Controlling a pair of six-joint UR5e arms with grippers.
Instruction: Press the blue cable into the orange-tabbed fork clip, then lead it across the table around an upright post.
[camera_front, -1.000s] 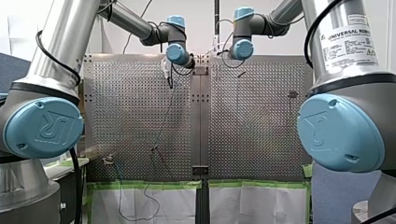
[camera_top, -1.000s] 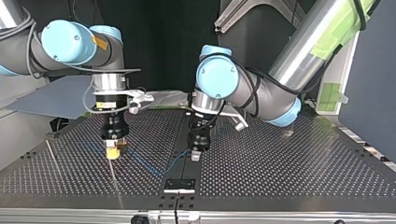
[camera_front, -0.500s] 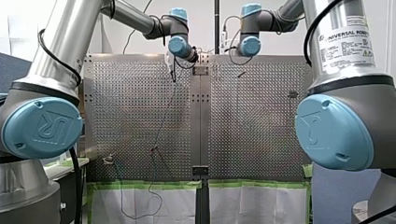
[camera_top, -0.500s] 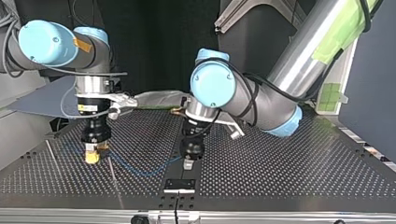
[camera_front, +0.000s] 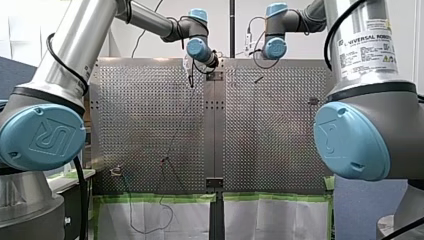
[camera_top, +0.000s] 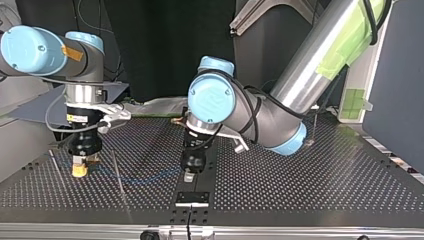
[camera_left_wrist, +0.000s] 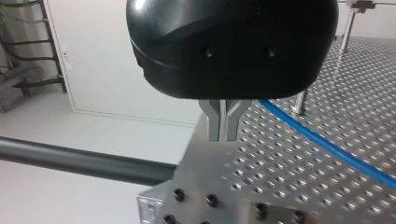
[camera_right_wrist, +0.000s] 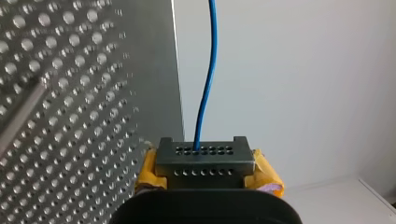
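The blue cable (camera_top: 135, 176) runs low over the table between my two grippers. My right gripper (camera_top: 79, 170), with yellow pads, is shut on the cable's end at the top view's left. In the right wrist view the cable (camera_right_wrist: 205, 93) leaves a grey perforated block (camera_right_wrist: 204, 161) between the pads. My left gripper (camera_top: 188, 175) is shut near the table's middle strip. The cable (camera_left_wrist: 327, 145) passes close beside its metal fingers (camera_left_wrist: 217, 122), and nothing shows between them. In the front view the cable (camera_front: 176, 130) leads back to the orange-tabbed clip (camera_front: 164, 160).
Two thin rods (camera_top: 56, 166) (camera_top: 120, 177) stand at the top view's left, one close to my right gripper. An upright post (camera_left_wrist: 300, 100) stands just beyond the cable in the left wrist view. A black plate (camera_top: 192, 198) sits at the near edge. Slack cable (camera_front: 150, 220) hangs off the table's front.
Both grippers have moved toward the top view's left, my right one farther, carrying the cable past one thin rod. In the front view both have moved farther away.
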